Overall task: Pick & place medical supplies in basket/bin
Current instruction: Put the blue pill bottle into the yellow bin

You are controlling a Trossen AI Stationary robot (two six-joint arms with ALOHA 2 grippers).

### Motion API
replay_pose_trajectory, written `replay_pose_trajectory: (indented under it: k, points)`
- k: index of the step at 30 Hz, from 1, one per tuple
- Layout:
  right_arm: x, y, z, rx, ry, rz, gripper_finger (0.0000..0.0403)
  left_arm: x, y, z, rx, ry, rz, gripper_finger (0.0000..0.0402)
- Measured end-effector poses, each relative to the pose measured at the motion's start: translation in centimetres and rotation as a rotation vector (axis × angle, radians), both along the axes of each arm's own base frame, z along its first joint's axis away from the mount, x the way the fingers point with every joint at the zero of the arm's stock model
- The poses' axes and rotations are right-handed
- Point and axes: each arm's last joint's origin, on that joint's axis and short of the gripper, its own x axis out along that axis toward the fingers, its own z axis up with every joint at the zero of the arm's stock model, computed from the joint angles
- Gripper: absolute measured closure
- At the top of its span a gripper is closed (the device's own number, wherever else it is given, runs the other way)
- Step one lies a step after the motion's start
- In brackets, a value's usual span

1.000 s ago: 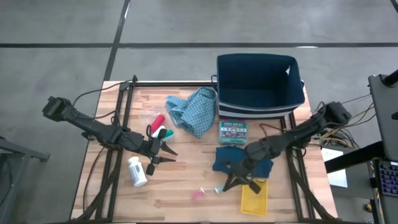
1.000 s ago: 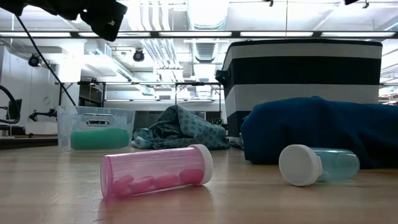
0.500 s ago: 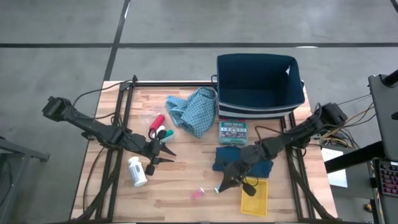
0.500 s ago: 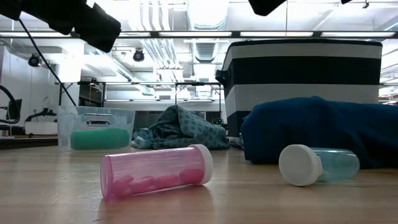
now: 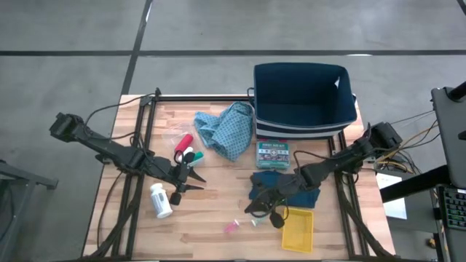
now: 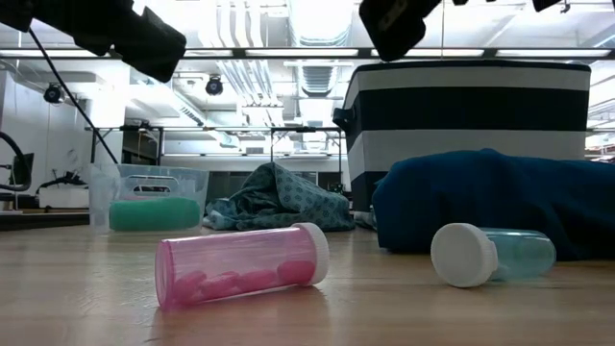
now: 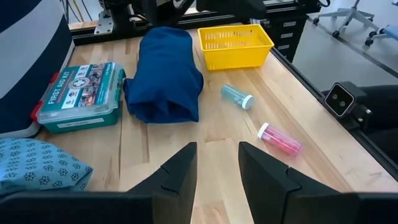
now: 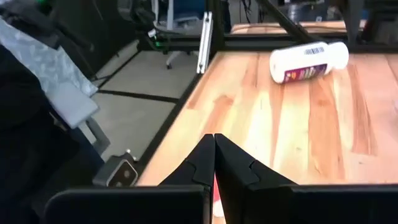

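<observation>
The white pill bottle [image 5: 160,201] lies on its side at the near left of the table. The red, green and white cylinders [image 5: 186,153] lie beside the crumpled light-blue patterned cloth [image 5: 226,129]. The dark teal folded cloth [image 5: 285,185] lies flat near the yellow basket [image 5: 298,228]. My left gripper [image 5: 200,182] hovers open between bottle and cylinders; its wrist view shows nothing between its fingers [image 7: 216,165]. My right gripper [image 5: 251,208] is shut, above the near left corner of the teal cloth, pointing toward the pill bottle [image 8: 309,61].
A navy bin [image 5: 302,98] stands at the far right, with a first aid kit [image 5: 273,154] in front of it. A pink vial [image 5: 233,227] and a pale teal vial [image 5: 255,220] lie on their sides near the front edge. Bare wood lies between the two grippers.
My right gripper has moved toward the table's left edge, off the yellow basket and over the teal cloth's near corner, turning at the wrist; it stays shut. The basket now shows uncovered. Its arm has come into the top of the low view.
</observation>
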Motion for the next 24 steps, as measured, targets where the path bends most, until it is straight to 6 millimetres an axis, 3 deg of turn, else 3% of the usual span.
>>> replay_pose_trajectory:
  k: [24]
  points:
    - [0.04,-0.33,-0.14,0.017,0.029,-0.031,0.0394,-0.02,0.01,-0.01,0.001,0.002,0.001,0.0281]
